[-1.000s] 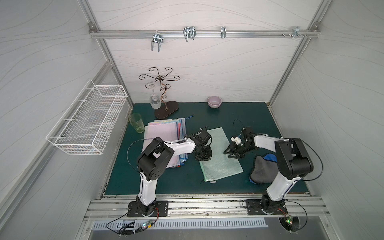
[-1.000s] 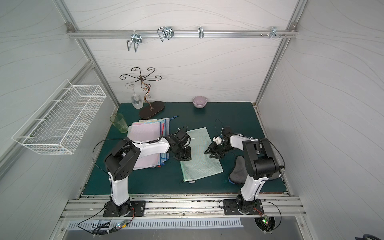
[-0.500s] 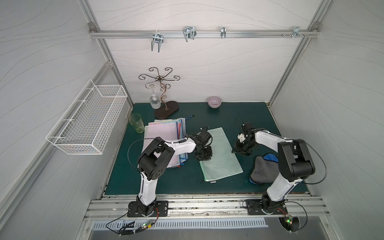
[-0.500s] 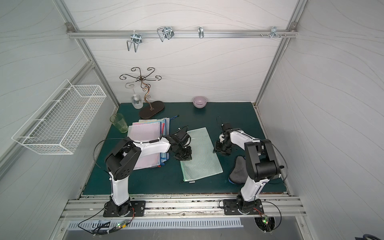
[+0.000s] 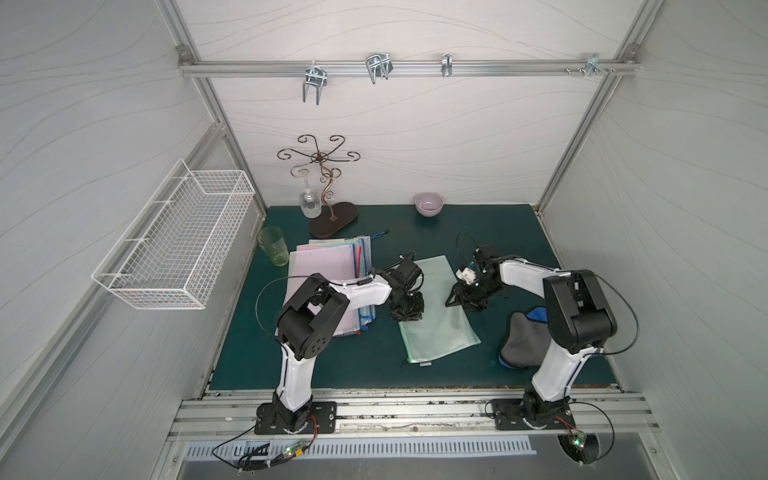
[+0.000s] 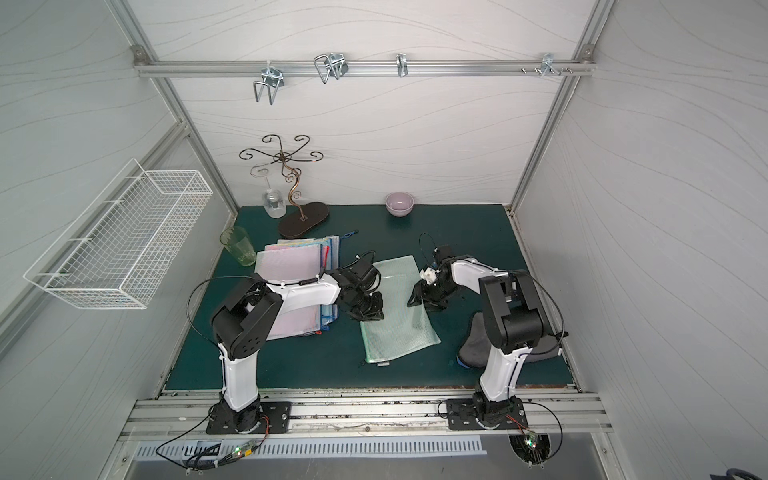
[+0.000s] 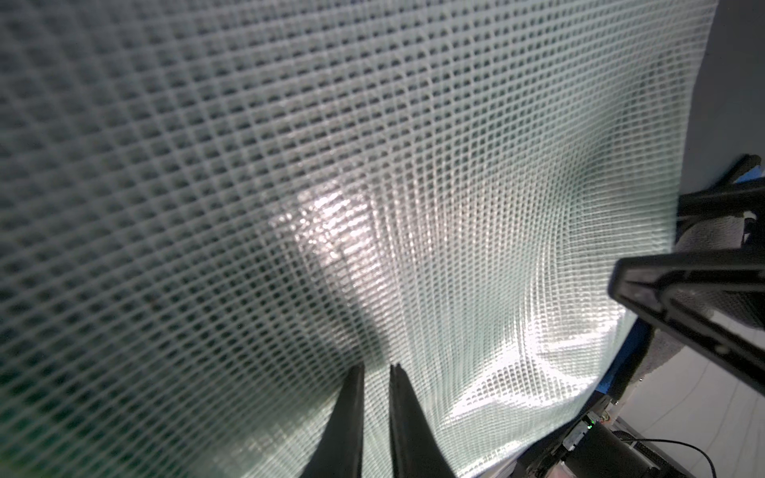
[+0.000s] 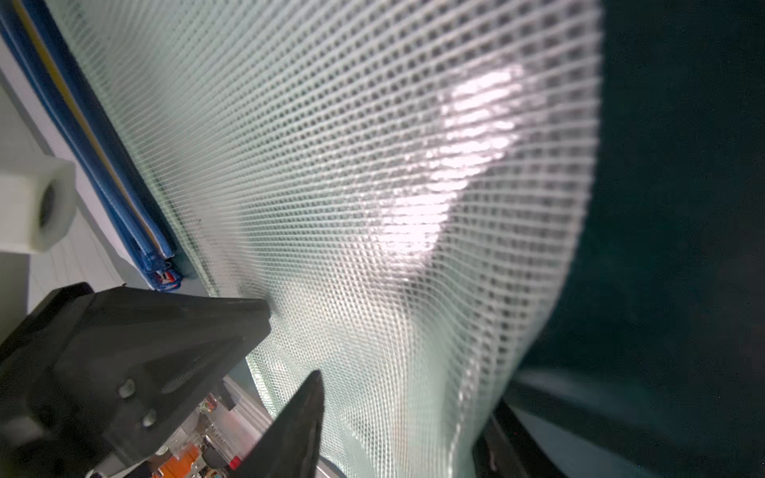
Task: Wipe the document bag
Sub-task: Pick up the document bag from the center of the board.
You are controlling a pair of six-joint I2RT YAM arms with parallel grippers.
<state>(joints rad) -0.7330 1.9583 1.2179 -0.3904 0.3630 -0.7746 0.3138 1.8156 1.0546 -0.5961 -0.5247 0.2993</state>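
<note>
Bag lies flat on the green mat at the centre of both top views, tilted, zipper end toward the bottom of the frame. Your left gripper stands at its left edge, jaws almost pressed together, tips on the mesh. Your right gripper sits at the upper right edge of the bag, jaws spread, with that edge running between them. You have the grey cloth lying right of the bag, apart from it.
</note>
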